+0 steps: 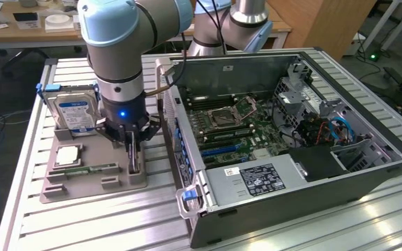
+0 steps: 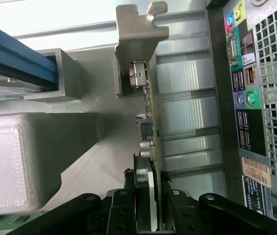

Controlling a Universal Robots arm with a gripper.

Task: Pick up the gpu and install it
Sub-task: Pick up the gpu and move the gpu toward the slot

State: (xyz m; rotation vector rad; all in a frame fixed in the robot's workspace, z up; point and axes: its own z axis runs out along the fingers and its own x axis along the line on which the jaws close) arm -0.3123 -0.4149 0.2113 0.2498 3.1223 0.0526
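Gpu point(image 1: 134, 159) point(image 2: 153, 122), a thin dark circuit card with a silvery metal end bracket point(image 2: 138, 34), stands on edge in a slot of the grey plastic holder tray point(image 1: 82, 191), just beside the open black computer case point(image 1: 292, 130). We see the black gripper point(image 1: 132, 144) point(image 2: 148, 178) lowered astride it, and it clamps the card. A silver hard drive with a blue label point(image 1: 75, 112) stands in the same tray.

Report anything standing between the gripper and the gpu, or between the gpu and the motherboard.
Nothing visible between gripper and gpu: it straddles the card. The case's rear wall stands between the gpu's holder and the motherboard.
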